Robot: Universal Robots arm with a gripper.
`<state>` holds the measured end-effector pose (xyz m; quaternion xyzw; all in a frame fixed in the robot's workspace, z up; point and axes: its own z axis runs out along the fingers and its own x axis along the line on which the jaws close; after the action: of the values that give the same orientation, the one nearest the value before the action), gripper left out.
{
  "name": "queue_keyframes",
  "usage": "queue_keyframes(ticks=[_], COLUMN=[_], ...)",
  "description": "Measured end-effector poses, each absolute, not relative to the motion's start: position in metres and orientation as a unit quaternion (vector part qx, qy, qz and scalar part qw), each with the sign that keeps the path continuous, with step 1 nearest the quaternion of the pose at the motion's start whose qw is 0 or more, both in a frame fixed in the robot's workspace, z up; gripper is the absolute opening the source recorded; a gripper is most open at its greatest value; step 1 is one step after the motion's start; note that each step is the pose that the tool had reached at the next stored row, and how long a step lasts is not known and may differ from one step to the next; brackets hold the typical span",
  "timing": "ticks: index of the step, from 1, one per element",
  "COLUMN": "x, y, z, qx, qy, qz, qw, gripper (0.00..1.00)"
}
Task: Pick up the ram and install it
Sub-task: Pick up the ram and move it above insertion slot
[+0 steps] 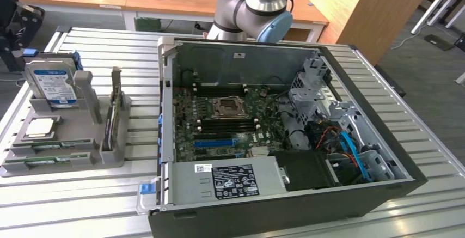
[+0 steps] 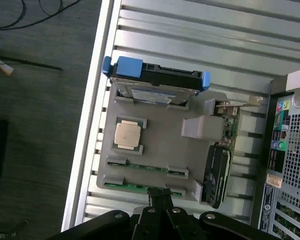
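My black two-fingered gripper (image 2: 160, 192) is clenched on nothing, tips pressed together, high above the grey plastic tray (image 2: 160, 145); the ram (image 2: 135, 185), a long thin green circuit-board stick, stands on edge in the tray's outermost slot, the one farthest from the blue-labelled hard drive (image 2: 150, 95); it lies below my tips and apart from them; a second green stick (image 2: 140, 167) sits in the next slot, between the ram and the square silver-topped processor (image 2: 127, 135); the ram's long axis runs along that tray edge, one end pointing toward the open black computer case (image 1: 291, 216), the other away; I judge my jaws close roughly along that length, not across its thin faces.
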<state>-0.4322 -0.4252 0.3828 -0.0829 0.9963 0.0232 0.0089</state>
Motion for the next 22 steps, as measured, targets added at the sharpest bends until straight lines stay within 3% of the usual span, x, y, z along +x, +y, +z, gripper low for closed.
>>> queue_keyframes(ticks=[22], x=[-0.4322], y=[-0.4252], z=[0.3828], qx=[-0.279], qy=[0.960], qz=[0.021], qw=[0.004], gripper=[0.11])
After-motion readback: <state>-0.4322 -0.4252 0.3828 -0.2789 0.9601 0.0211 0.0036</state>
